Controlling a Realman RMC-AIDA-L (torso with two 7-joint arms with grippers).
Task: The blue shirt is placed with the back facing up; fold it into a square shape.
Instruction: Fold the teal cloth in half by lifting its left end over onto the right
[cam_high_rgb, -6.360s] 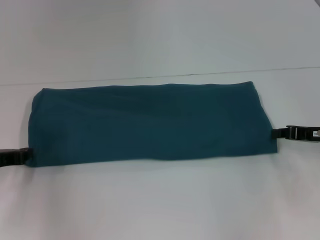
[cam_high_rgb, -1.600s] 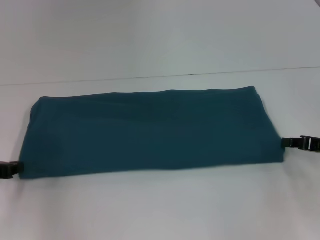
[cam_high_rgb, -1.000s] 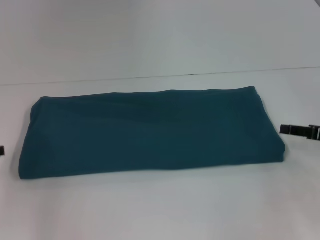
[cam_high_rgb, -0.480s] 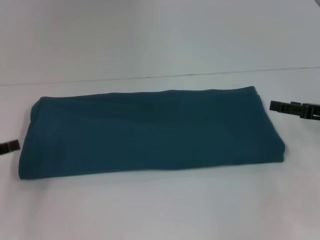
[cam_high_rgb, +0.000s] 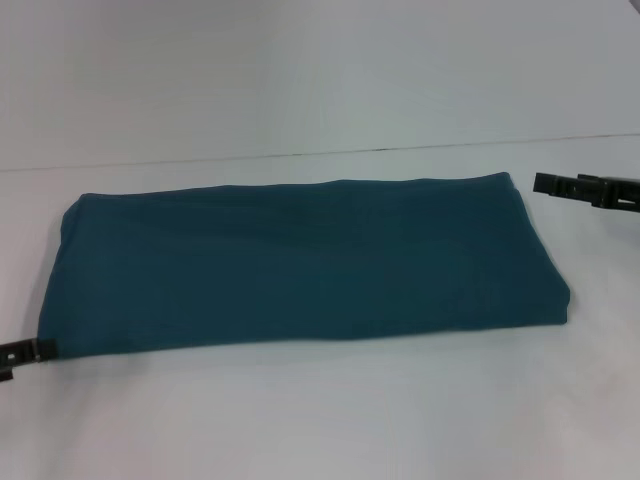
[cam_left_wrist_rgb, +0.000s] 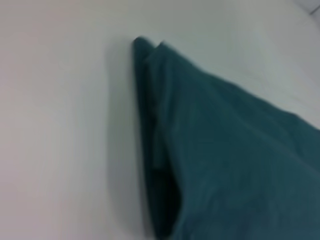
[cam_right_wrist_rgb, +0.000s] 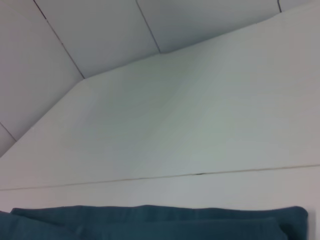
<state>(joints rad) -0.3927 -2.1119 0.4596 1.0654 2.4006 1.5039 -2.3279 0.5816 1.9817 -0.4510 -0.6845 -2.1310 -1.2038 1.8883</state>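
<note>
The blue shirt (cam_high_rgb: 300, 265) lies flat on the white table (cam_high_rgb: 320, 420) as a long folded band running left to right, plain side up. My left gripper (cam_high_rgb: 38, 351) shows only as a small black tip at the band's near left corner, right against the cloth. My right gripper (cam_high_rgb: 545, 184) hovers beside the far right corner, a short gap from the fabric. The left wrist view shows a corner of the shirt (cam_left_wrist_rgb: 225, 150) with its stacked layers. In the right wrist view, only the shirt's far edge (cam_right_wrist_rgb: 150, 222) is visible.
A thin seam line (cam_high_rgb: 320, 152) crosses the white surface just behind the shirt. Grey wall panels (cam_right_wrist_rgb: 90, 30) rise beyond the table's back. White tabletop stretches in front of the shirt and to both sides.
Both grippers left the shirt's short ends, and the band has settled flat. The left gripper has come nearer to the near left corner. The right has moved back to the far right corner.
</note>
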